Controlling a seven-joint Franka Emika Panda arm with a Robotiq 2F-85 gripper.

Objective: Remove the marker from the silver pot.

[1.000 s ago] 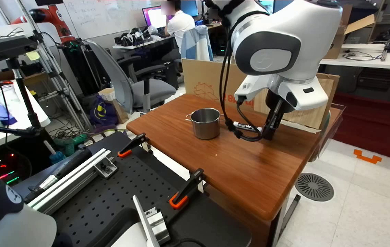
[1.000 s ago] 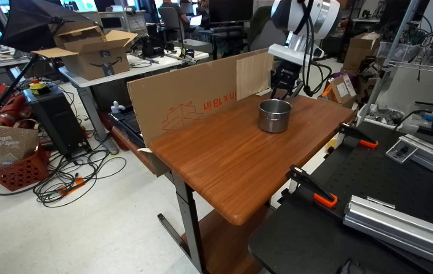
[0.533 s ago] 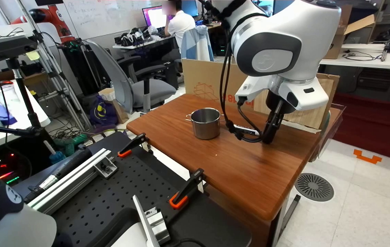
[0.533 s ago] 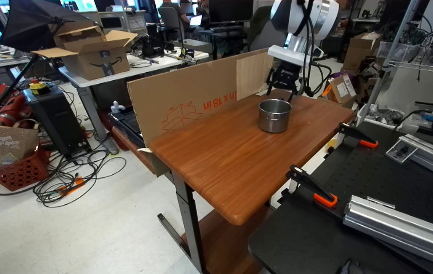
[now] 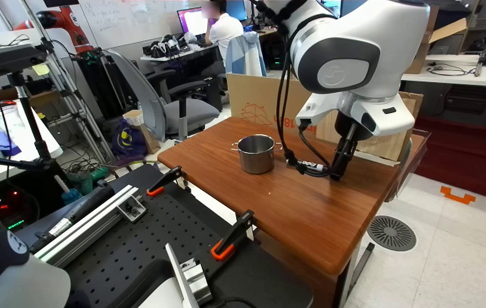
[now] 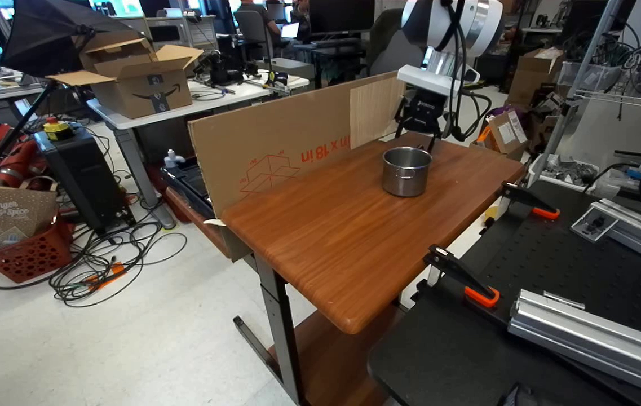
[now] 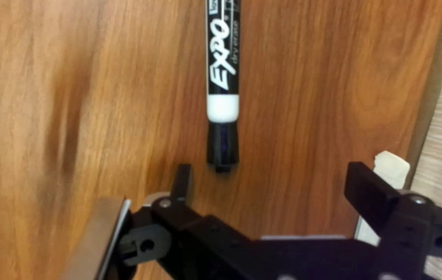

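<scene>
Look at the marker (image 7: 222, 58) lying flat on the desk (image 5: 277, 214), outside the silver pot (image 5: 257, 160) and near it; see the pincer (image 7: 271, 179) poised by the marker's black end, released, with fingers (image 7: 372, 198) spread wide; spot that end pointing between them in the wrist view; note the pot upright in both exterior views, with a cardboard panel (image 6: 275, 152) along the desk's edge.

pot (image 5: 257, 160), marker (image 7: 222, 77) on brown table (image 5: 294, 214)

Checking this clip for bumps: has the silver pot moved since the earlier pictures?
No: judged by the cardboard panel in an exterior view, the silver pot shows no shift.
</scene>
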